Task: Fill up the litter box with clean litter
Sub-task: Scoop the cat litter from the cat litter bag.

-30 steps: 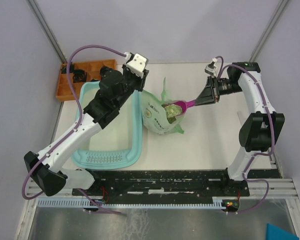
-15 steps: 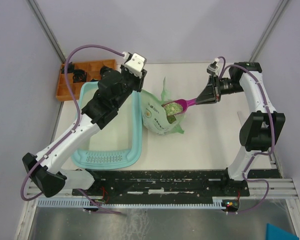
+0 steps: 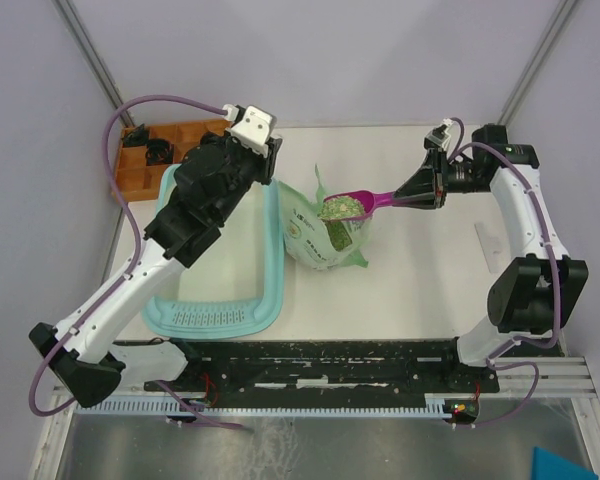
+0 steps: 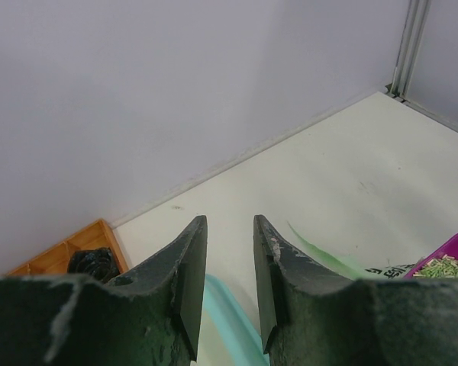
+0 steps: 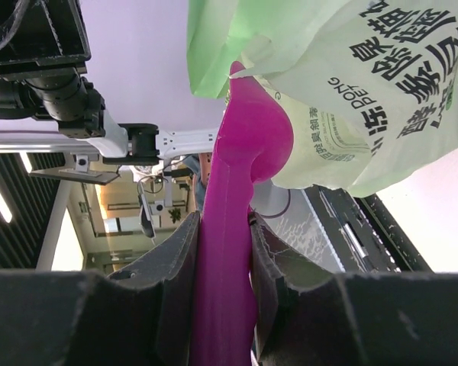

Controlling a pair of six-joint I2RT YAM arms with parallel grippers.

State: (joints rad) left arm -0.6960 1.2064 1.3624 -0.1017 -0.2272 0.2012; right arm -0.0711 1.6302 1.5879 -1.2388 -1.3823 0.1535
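Magenta plastic scoop (image 3: 372, 201), pinched in our right gripper (image 3: 418, 192), risen heaped with green granules (image 3: 337, 207); left gripper (image 4: 229, 229) narrow, empty; light-teal plastic tray (image 3: 277, 270) awaits.

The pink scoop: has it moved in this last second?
The right end effector, gripping the scoop, raised it from the bag, loaded with green litter. The left arm swung a little leftward, the left end effector open and empty. The bag and the litter box stayed put.
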